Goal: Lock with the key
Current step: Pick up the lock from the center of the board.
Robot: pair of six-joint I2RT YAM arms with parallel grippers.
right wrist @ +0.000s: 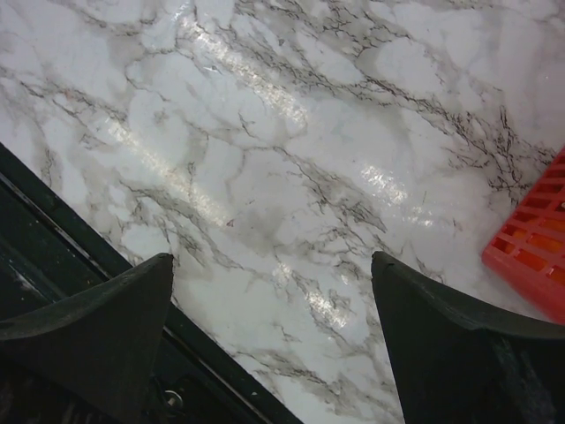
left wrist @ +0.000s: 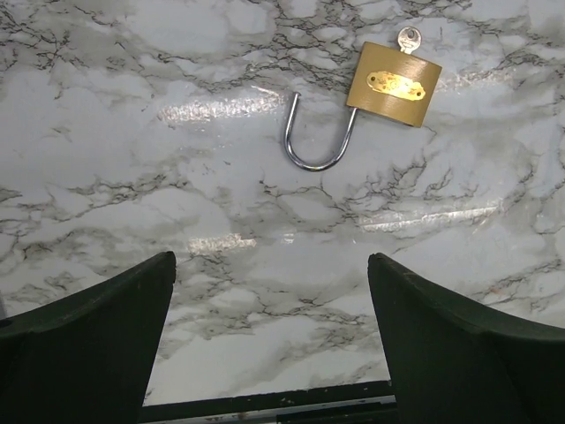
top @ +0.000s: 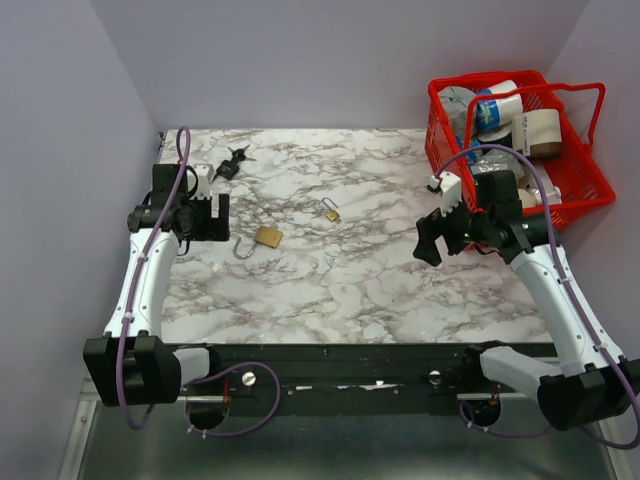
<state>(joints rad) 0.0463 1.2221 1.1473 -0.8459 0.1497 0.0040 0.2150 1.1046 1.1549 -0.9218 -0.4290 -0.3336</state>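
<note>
the key [top: 232,162] lies at back-left of the table [top: 380,290], just beyond the left gripper [top: 203,222], which is wide open w/ nothing held, so this one is far nearer than the right gripper [top: 430,240], also open & empty.

Marble in white, veined with grey and black, covers the tabletop [top: 380,270]. On it, a brass-gold padlock [left wrist: 393,86] with a paler gold oval plate wears a bright silver shackle [left wrist: 316,141]. A smaller padlock [top: 332,212] shows the same gold. The key [top: 232,163] bunch is black. A red lattice basket [top: 582,188] holds items in white, blue and tan. The left arm [top: 140,290] and right arm [top: 560,290] are white with black joints, trailed by purple cables [top: 184,150]. The left gripper [left wrist: 269,258] and right gripper [right wrist: 272,256] are matte black. The walls [top: 300,60] are pale lilac.
</note>
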